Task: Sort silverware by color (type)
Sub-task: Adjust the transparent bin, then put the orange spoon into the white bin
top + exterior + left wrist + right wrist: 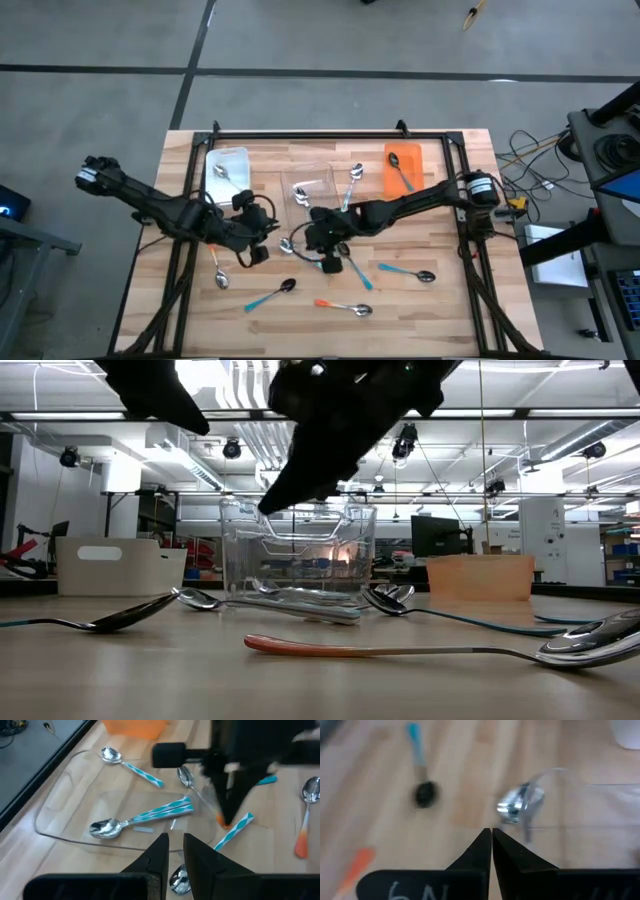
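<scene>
Spoons lie scattered on the wooden table. One with a silver bowl and an orange handle end lies flat toward the near edge from my right gripper. That gripper is shut, and the low view shows it raised above the table. Its wrist view is blurred, with a silver spoon just beyond the fingers. My left gripper hovers at the clear bin's near side, shut but for a slit. A silver bowl shows through that slit.
White bin, clear bin and orange bin stand in a row at the far side. The clear bin holds teal-striped spoons. An orange-handled spoon, a dark-bowled teal spoon and others lie toward the near edge. A black frame borders the table.
</scene>
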